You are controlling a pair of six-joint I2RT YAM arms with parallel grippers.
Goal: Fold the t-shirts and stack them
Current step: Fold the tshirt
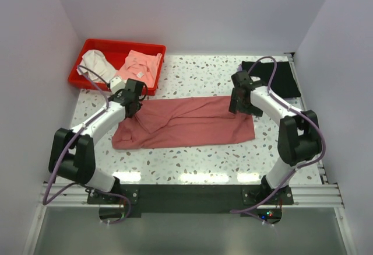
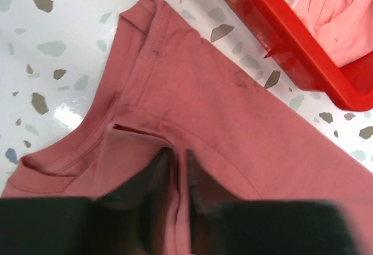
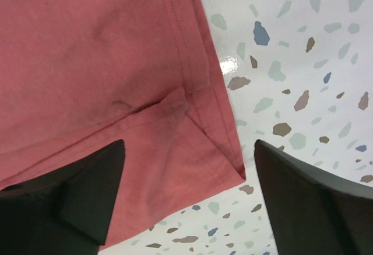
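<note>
The dusty rose-red t-shirt [image 1: 186, 123] lies as a long band across the middle of the table. My left gripper [image 1: 133, 104] sits at its upper left end. In the left wrist view its jaws [image 2: 179, 150] are almost together but opening above a raised ridge of the red cloth [image 2: 233, 109] near the collar seam. My right gripper [image 1: 238, 106] hovers over the shirt's upper right corner. Its jaws [image 3: 189, 144] stand wide open, with the hemmed corner [image 3: 87, 51] lying flat beneath them, unheld. The black t-shirt [image 1: 282, 79] lies folded at the back right.
A red bin [image 1: 116, 44] stands at the back left, close to the left gripper, its wall [image 2: 309, 51] just beyond the shirt. It holds a white cloth [image 1: 96, 63] and a pink cloth [image 1: 140, 65]. White walls enclose the terrazzo table.
</note>
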